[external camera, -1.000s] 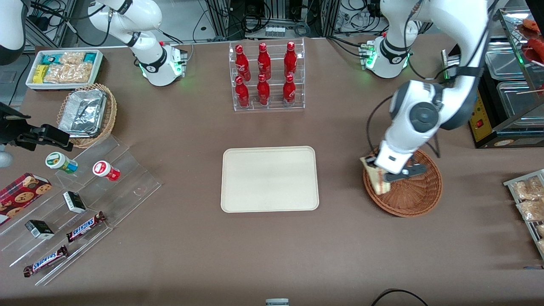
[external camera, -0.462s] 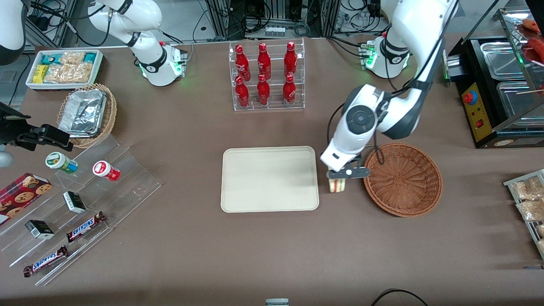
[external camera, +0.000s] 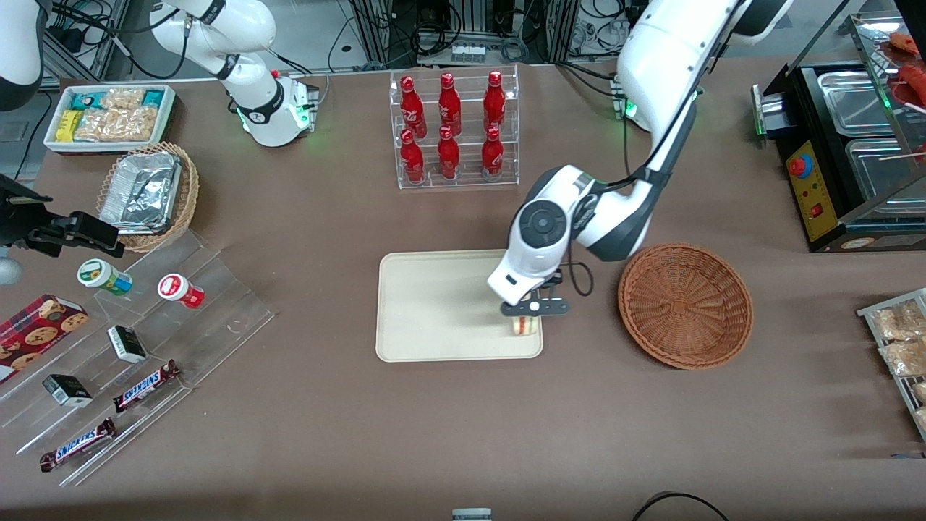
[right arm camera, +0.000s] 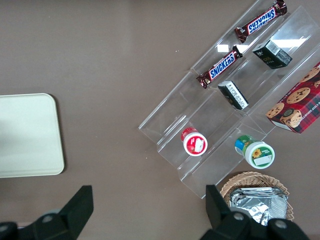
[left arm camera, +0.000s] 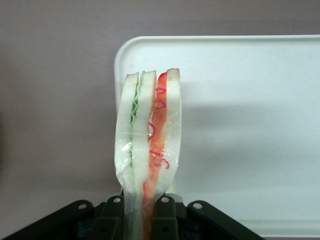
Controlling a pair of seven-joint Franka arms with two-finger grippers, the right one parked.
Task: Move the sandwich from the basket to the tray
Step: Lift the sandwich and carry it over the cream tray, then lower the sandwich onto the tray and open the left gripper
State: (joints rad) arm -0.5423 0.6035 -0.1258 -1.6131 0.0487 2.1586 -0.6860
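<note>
My left gripper (external camera: 527, 310) hangs over the corner of the cream tray (external camera: 434, 304) that lies nearest the basket and the front camera. It is shut on the sandwich (external camera: 525, 325), a wrapped wedge of white bread with green and red layers. In the left wrist view the sandwich (left arm camera: 148, 135) stands on edge, clamped between the black fingers (left arm camera: 167, 215), with the tray (left arm camera: 250, 115) underneath it. The reddish-brown wicker basket (external camera: 685, 305) sits beside the tray toward the working arm's end, with nothing in it.
A clear rack of red bottles (external camera: 453, 130) stands farther from the front camera than the tray. Acrylic steps with snack bars and cups (external camera: 130, 340), a foil-filled tan basket (external camera: 148, 189) and a white snack bin (external camera: 110, 116) lie toward the parked arm's end. Metal equipment (external camera: 854, 145) stands at the working arm's end.
The gripper carried the sandwich up out of the basket, across the bare table between, and over the tray's near corner. The basket is left with nothing in it.
</note>
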